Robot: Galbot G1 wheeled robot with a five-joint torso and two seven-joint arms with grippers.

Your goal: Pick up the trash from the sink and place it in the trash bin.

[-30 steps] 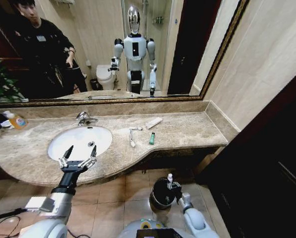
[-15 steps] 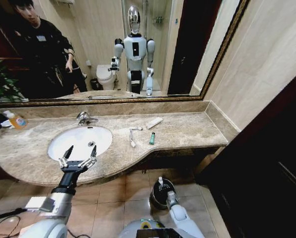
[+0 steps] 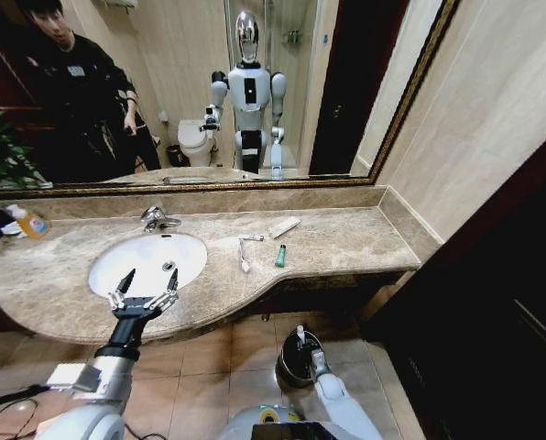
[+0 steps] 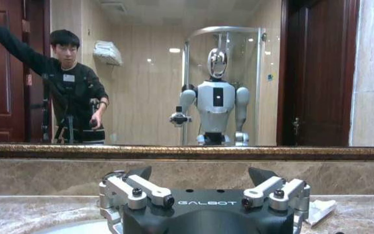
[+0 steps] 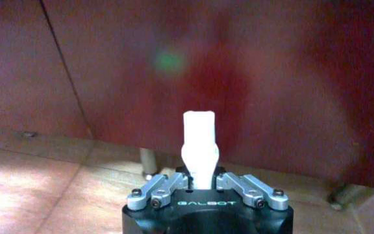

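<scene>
Your left claw [image 3: 144, 294] hangs over the front lip of the table [image 3: 346, 240], its fingers spread wide with nothing between them, the tips reaching just past the near rim of the sink [image 3: 147, 261]. In the left wrist view the same claw [image 4: 203, 183] faces the mirror with both finger pairs splayed apart.

Your right claw [image 3: 302, 343] is down low, below the table's front edge and over the trash bin [image 3: 291, 362] on the floor tiles. It is clamped on a small white-capped bottle [image 5: 198, 144], which stands up out of the closed fingers in the right wrist view. In the head view the bottle [image 3: 300, 333] sits above the bin's far rim. Dark cabinet doors stand just behind the bin, and the dark wall panel rises to the robot's right, so room there is tight; open floor lies on the near side.

On the table, right of the sink, lie a white toothbrush [image 3: 243, 256], a short white stick [image 3: 251, 237], a green stick [image 3: 279, 256] and a flat white packet [image 3: 284, 226], all well back from the front edge and the first two almost touching. The stretch of table beyond them to the side wall is bare.
</scene>
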